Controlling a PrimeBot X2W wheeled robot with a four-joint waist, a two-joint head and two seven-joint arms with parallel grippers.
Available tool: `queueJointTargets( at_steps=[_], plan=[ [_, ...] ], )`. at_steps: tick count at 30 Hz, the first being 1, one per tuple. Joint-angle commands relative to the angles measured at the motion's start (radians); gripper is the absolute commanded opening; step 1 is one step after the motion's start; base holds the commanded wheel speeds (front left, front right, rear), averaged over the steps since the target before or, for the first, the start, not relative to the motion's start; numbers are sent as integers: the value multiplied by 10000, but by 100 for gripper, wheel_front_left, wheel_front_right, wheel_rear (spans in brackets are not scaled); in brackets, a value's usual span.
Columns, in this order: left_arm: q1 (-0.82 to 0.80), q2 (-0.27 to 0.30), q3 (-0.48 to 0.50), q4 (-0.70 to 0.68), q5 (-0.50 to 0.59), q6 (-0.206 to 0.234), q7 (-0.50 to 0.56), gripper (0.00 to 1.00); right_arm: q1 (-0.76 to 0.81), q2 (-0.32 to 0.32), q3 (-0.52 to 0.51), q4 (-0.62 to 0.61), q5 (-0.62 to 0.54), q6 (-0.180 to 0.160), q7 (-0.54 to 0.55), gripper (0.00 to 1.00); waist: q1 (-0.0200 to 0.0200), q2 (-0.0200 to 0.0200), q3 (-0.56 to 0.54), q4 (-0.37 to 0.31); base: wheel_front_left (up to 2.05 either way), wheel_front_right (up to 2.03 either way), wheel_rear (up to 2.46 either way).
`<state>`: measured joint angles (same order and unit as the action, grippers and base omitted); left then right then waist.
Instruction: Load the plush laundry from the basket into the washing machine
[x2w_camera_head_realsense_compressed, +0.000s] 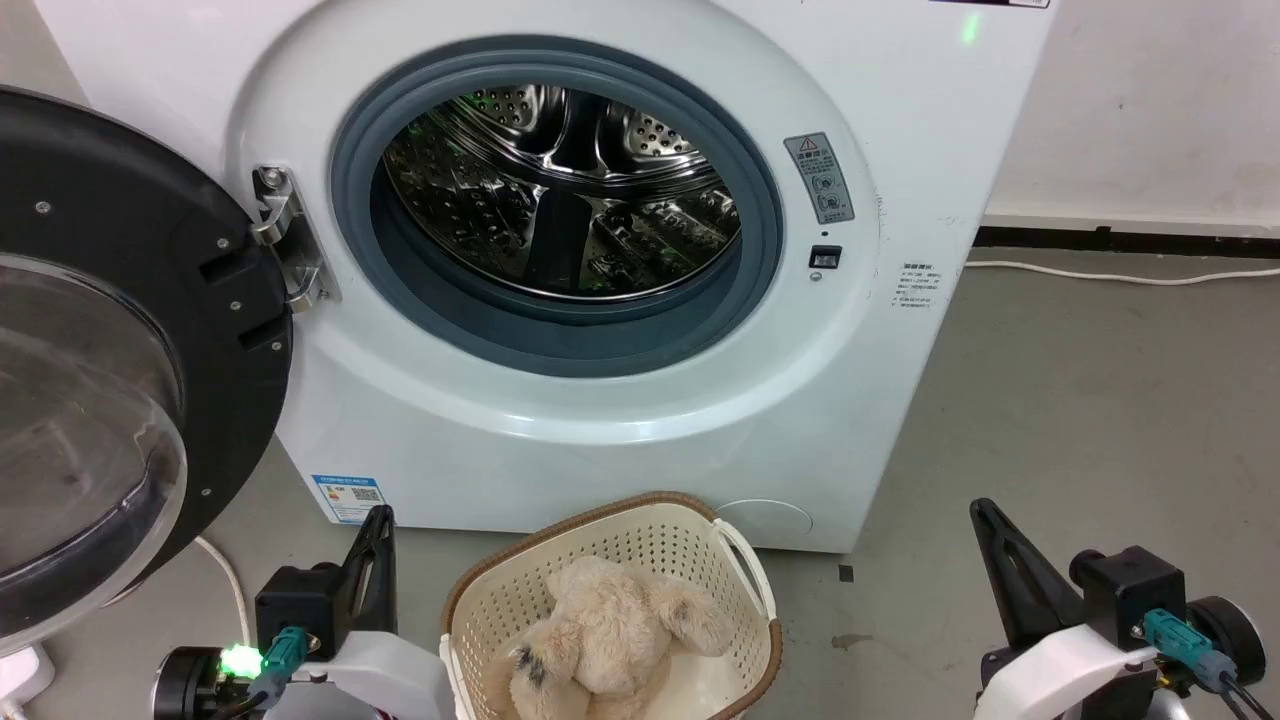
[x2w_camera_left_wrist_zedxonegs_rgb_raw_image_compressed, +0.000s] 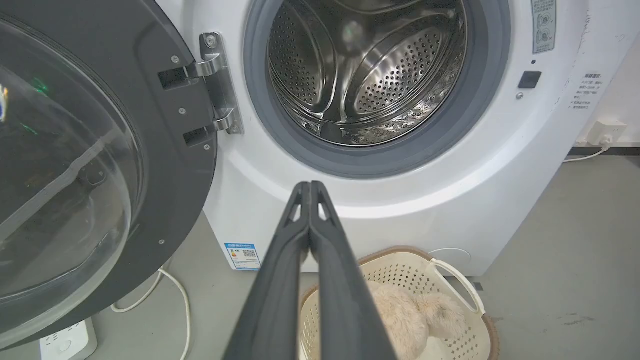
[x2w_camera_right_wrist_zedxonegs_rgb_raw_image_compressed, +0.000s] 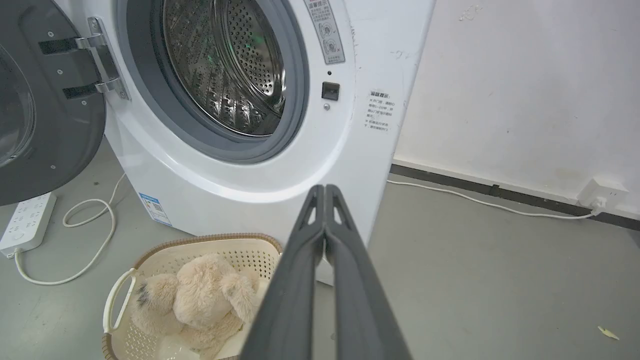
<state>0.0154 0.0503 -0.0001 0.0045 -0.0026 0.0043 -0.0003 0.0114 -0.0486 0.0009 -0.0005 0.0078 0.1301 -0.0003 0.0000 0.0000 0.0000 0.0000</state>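
Plush laundry (x2w_camera_head_realsense_compressed: 600, 640) is slumped in the basket (x2w_camera_head_realsense_compressed: 620, 535), bottom centre of the head view, on the floor right in front of the washing machine (x2w_camera_head_realsense_compressed: 620, 430). Door (x2w_camera_head_realsense_compressed: 130, 330) is swung wide at frame left, so the drum (x2w_camera_head_realsense_compressed: 560, 190) is open to reach.

Left gripper (x2w_camera_left_wrist_zedxonegs_rgb_raw_image_compressed: 310, 189) and right gripper (x2w_camera_right_wrist_zedxonegs_rgb_raw_image_compressed: 325, 191) both have jaws pressed together with nothing in them. They sit either side of the basket, clear of it.

Step in hand looks like the first grab. Suggest:
- Spread the jaws before descending and come straight down inside the rim.
- Bite the thick body, not a floppy limb. Fur squashes, so close hard.
- Lift clear of the white handle (x2w_camera_head_realsense_compressed: 750, 565). The basket looks light and could tip or drag.
- Carry over the grey seal (x2w_camera_head_realsense_compressed: 560, 342) and let go deep in the drum.
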Motion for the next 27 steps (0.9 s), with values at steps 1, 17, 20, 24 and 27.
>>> queueJointTargets(
  at_steps=[1, 17, 20, 24, 27],
  plan=[
    [-154, -1, 1, -45, 26, -43, 3, 0, -114, -16, -9, 5, -78, 6, 3, 0, 0, 0, 0, 0, 0, 0, 0],
    [-154, -1, 1, -45, 26, -43, 3, 0, -114, -16, -9, 5, -78, 6, 3, 0, 0, 0, 0, 0, 0, 0, 0],
    [-154, -1, 1, -45, 26, -43, 3, 0, -114, -16, -9, 5, -78, 6, 3, 0, 0, 0, 0, 0, 0, 0, 0],
    [-154, -1, 1, -45, 26, -43, 3, 0, -114, -16, -9, 5, -78, 6, 3, 0, 0, 0, 0, 0, 0, 0, 0],
    [-154, -1, 1, -45, 26, -43, 3, 0, -114, -16, -9, 5, -78, 6, 3, 0, 0, 0, 0, 0, 0, 0, 0]
  ],
)
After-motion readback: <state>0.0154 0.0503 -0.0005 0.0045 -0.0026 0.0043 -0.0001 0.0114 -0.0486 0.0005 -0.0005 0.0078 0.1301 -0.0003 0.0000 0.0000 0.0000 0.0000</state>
